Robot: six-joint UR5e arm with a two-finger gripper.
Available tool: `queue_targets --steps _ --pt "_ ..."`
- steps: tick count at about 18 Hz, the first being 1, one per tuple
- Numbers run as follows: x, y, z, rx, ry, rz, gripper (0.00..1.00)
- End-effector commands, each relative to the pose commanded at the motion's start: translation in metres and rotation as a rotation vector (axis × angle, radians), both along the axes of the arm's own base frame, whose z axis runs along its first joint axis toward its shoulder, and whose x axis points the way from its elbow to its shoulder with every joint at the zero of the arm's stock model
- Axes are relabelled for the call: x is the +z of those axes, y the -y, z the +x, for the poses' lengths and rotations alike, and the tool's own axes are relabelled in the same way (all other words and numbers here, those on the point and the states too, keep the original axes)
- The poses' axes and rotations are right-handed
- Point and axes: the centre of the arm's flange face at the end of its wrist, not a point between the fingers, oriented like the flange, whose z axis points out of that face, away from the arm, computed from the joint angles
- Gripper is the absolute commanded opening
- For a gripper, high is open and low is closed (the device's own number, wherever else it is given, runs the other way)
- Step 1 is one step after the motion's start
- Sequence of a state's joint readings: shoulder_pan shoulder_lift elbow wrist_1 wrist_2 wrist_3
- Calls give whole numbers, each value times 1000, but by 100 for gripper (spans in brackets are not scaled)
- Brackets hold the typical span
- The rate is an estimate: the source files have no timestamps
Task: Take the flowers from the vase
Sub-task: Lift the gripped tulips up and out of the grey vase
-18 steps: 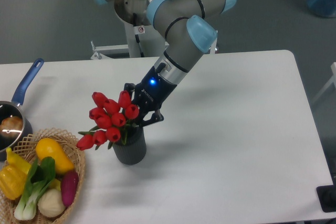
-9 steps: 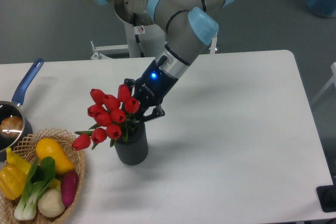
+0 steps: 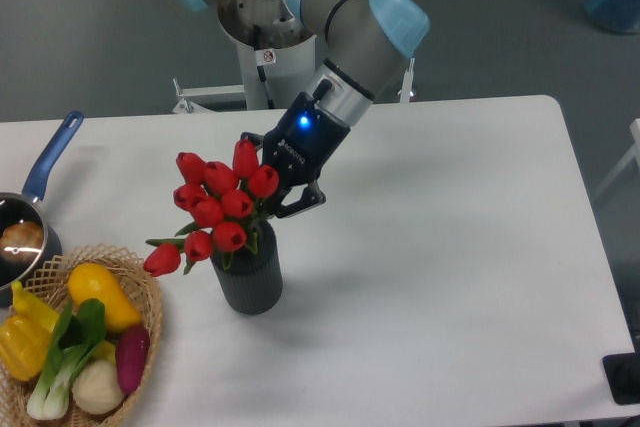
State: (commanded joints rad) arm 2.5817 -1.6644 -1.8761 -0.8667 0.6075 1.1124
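Now the gripper (image 3: 272,199) is clamping the flowers (image 3: 217,209) from their right, stems pointing straight down into the vase (image 3: 248,277) underneath.

The red flowers (image 3: 218,207) hide the fingertips of the gripper (image 3: 268,199), so its grip cannot be seen. The vase (image 3: 248,277) hides the stems. The basket (image 3: 140,287) and saucepan (image 3: 40,187) are cut off at the left edge.
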Motion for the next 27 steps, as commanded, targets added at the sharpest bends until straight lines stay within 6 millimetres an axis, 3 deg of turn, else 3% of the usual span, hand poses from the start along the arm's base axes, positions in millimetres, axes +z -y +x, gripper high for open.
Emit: queue_targets --steps 8,19,23,27 --pt "46 2 -15 105 158 57 0" --pt "91 19 -46 211 275 110 0" --pt "109 47 -75 274 197 133 0" --pt "108 76 -103 335 146 133 0"
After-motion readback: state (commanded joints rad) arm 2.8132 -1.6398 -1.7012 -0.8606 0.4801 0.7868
